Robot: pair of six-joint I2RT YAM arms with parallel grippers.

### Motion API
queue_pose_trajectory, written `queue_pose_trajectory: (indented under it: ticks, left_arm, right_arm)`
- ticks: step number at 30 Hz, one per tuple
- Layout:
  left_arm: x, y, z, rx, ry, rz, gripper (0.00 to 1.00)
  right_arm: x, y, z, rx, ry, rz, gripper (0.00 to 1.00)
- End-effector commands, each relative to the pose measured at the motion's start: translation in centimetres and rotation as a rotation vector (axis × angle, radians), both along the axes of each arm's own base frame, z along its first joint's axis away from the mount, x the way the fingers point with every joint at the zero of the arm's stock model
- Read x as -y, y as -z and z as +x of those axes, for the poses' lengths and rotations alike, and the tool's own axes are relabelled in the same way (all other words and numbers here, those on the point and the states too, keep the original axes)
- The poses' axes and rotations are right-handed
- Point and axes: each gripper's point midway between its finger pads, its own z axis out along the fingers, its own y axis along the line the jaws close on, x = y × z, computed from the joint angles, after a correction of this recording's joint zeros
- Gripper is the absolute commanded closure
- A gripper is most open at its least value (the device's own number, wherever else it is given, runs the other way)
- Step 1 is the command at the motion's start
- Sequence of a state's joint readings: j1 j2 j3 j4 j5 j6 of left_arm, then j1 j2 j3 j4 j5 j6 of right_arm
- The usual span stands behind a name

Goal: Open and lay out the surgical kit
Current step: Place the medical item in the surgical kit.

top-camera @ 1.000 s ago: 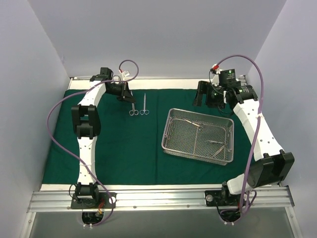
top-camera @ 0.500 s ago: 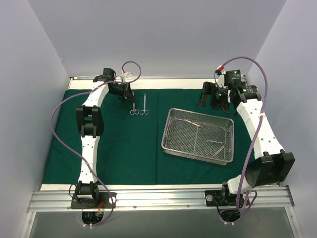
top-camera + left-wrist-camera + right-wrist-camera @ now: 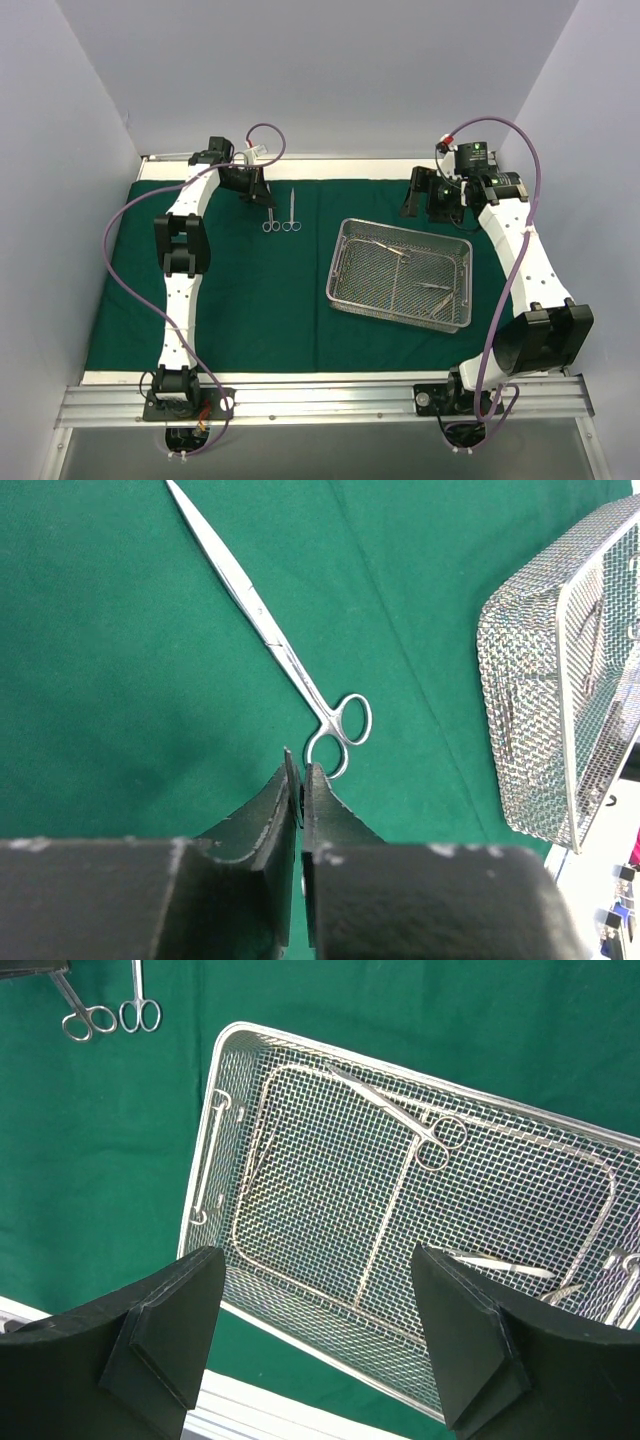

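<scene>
With scissors [image 3: 290, 660] laid out, my left fingers [image 3: 290, 805] are all but closed, grip unclear; next, my wide-open, empty right fingers [image 3: 170, 1320] must pick from the tray [image 3: 210, 1160].

Wire-mesh tray [image 3: 400, 272] is the main block: raised walls, R of ctr on the green drape [image 3: 230, 300]. L of tray: wide bare cloth, free passage up to the L arm [image 3: 178, 270], which runs front-to-back there. Far-L of tray: two scissors [image 3: 292, 215] lie flat side by side, low, w/ L gripper [image 3: 264, 200] right at them, jaws nearly together. Behind tray: R gripper [image 3: 424, 208] hangs w/ jaws wide, only air btw them. R of tray: narrow strip, R arm [image 3: 525, 260] overhead. In front of tray: bare cloth to the desk [image 3: 300, 377] edge.
</scene>
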State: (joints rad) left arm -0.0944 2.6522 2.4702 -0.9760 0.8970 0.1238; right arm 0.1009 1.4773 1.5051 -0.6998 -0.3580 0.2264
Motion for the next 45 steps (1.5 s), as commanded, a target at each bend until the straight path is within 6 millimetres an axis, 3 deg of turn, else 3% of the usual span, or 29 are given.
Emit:
queue_pose_trajectory:
  ticks: [1, 8, 16, 32, 38, 39, 40, 41, 42, 45]
  left_arm:
    - [-0.9, 0.1, 1.2, 0.051, -0.009, 0.033, 0.85]
    - [-1.3, 0.4, 1.5, 0.048, -0.03, 0.055, 0.68]
    - [-1.6, 0.2, 2.3, 0.069, -0.057, 0.07, 0.57]
    - [-0.1, -1.4, 3.7, 0.123, -0.066, 0.014, 0.51]
    - [-2.4, -1.1, 3.8, 0.127, -0.116, 0.125, 0.52]
    - [-2.8, -3.7, 4.8, 0.21, -0.149, 0.135, 0.52]
    - [-3.6, -4.6, 5.4, 0.221, -0.217, 0.168, 0.53]
    - [-4.0, -3.8, 4.9, 0.184, -0.265, 0.179, 0.52]
    - [-4.6, -8.3, 6.2, 0.296, -0.332, 0.156, 0.52]
    - [-5.3, -13.1, 5.9, 0.295, -0.537, 0.089, 0.51]
  right_arm:
    - [0.0, 0.7, -0.3, -0.023, -0.009, 0.012, 0.24]
    - [-0.1, 0.9, -0.3, -0.03, -0.005, 0.023, 0.24]
    - [-0.2, 1.1, -0.3, -0.033, -0.003, 0.028, 0.24]
    - [-0.5, 2.0, -0.8, -0.067, -0.013, 0.042, 0.24]
    - [-0.4, 2.3, -0.8, -0.063, -0.033, 0.016, 0.25]
    - [-0.2, 2.6, -0.8, -0.062, -0.041, -0.009, 0.26]
    - [0.0, 3.0, -1.1, -0.073, -0.049, -0.042, 0.27]
    - [0.7, 3.7, -1.1, -0.074, -0.06, -0.108, 0.27]
    - [0.4, 4.0, -1.3, -0.071, -0.088, -0.144, 0.27]
    - [1.0, 6.1, -1.6, -0.074, -0.133, -0.305, 0.29]
